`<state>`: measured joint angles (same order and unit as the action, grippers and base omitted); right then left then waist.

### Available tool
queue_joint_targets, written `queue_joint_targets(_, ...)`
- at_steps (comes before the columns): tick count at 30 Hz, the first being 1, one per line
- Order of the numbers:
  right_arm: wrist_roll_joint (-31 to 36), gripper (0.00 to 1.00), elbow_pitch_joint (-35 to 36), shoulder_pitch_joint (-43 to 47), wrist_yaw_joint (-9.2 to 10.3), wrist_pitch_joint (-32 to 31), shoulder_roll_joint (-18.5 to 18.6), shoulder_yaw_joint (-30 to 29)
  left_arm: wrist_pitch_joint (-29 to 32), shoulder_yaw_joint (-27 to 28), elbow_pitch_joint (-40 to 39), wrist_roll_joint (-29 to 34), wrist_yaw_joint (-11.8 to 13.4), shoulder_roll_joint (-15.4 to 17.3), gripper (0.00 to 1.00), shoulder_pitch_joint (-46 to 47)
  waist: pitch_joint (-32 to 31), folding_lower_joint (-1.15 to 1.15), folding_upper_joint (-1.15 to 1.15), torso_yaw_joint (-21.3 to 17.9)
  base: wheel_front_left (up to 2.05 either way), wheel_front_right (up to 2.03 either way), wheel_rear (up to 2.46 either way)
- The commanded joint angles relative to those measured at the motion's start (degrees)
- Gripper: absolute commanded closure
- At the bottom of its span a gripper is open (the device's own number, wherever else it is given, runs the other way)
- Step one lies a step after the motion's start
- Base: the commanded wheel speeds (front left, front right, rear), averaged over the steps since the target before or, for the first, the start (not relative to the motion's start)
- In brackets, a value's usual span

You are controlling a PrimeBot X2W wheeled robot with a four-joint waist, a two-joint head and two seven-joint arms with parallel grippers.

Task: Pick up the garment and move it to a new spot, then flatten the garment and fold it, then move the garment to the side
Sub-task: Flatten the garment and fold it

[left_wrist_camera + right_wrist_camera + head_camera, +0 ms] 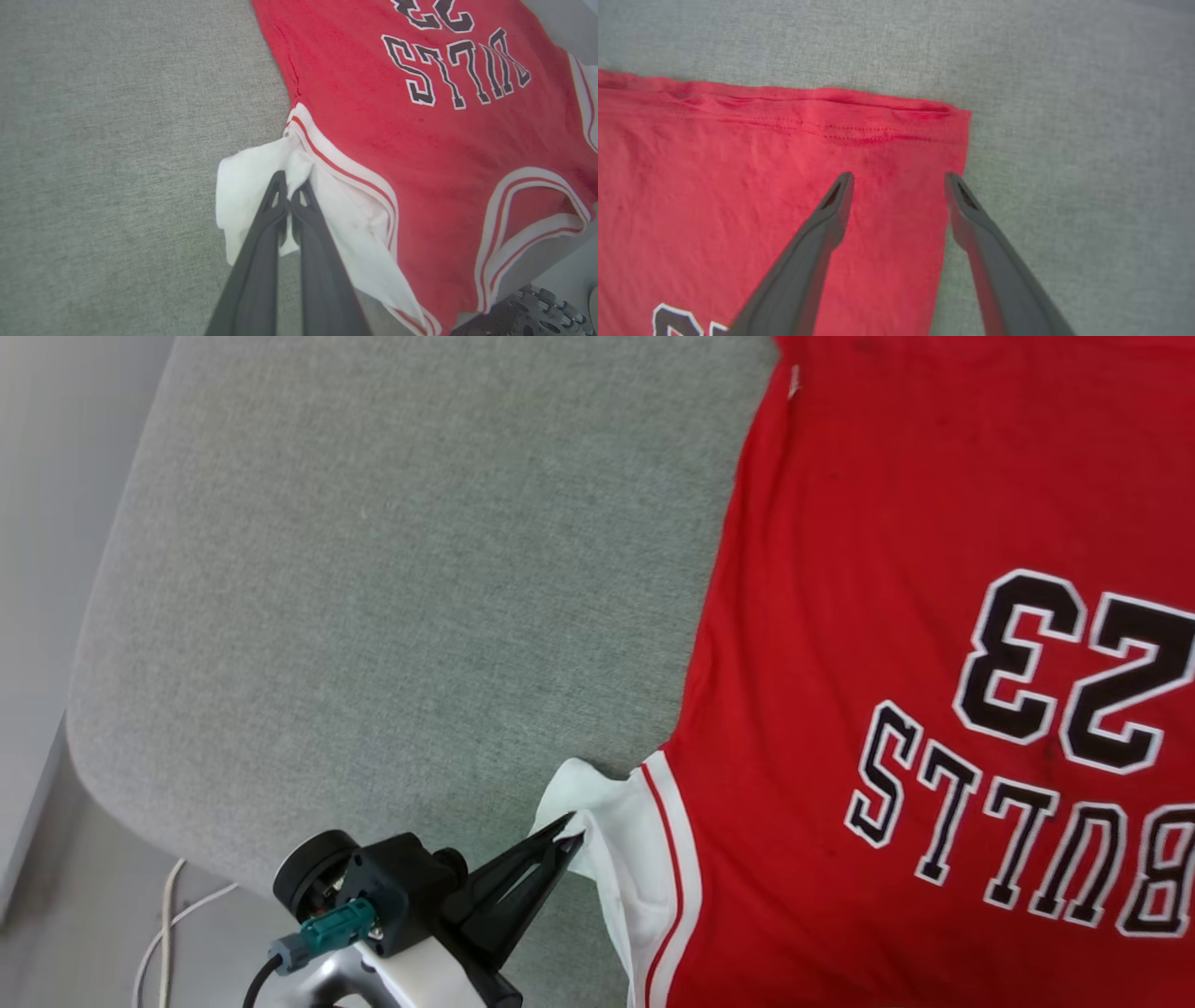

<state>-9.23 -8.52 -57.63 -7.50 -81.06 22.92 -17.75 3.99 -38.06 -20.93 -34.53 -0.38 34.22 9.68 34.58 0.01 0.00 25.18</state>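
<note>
Left wrist view: the left gripper [290, 186] pinches the white sleeve of the thin red basketball jersey [373, 140]. The right gripper [899, 184] gapes wide over its hem corner.

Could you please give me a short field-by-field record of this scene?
surface: grey fabric surface
garment: red Bulls jersey, spread flat, print side up
left gripper: shut, pinching the jersey's white sleeve
right gripper: open, over the jersey's hem corner; contact unclear
</note>
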Motion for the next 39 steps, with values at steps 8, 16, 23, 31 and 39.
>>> queue_joint_targets(8, 5.25, 0.0, -3.99, -1.67, 0.02, -3.1, -1.4, -2.02, -1.79, -0.66, 1.44, 0.21, -0.59, -2.07, 1.0, 1.54, 3.73, -0.01, 0.0, 3.46, 0.0, 0.0, 0.0)
queue_joint_targets(16, 4.49, 1.0, -4.4, 4.47, 0.02, -6.61, 0.85, 0.55, -2.43, -0.87, 2.81, 0.51, -0.75, -2.16, 1.0, 2.29, 4.19, -0.01, 0.0, 3.81, 0.0, 0.0, 0.0)
queue_joint_targets(23, 4.11, 1.0, -3.67, 6.96, 0.02, -6.21, 1.76, 0.34, -2.58, -0.71, 3.47, 0.45, -0.52, -1.82, 1.0, 2.39, 2.25, -0.01, 0.0, 2.36, 0.0, 0.0, 0.0)
queue_joint_targets(31, 2.03, 1.0, -2.88, 13.75, 0.02, -4.61, 0.41, 0.36, -1.74, 0.45, 4.54, 3.04, 2.09, -0.17, 1.0, 2.65, -3.77, -0.01, 0.0, -1.57, 0.0, 0.0, 0.0)
queue_joint_targets(39, -4.16, 1.0, -0.54, 25.3, 0.02, -2.1, 0.29, 2.49, -1.01, 0.65, 5.65, 4.08, 4.25, 1.62, 1.0, 0.6, -11.27, -0.01, 0.0, -7.19, 0.0, 0.0, 0.0)
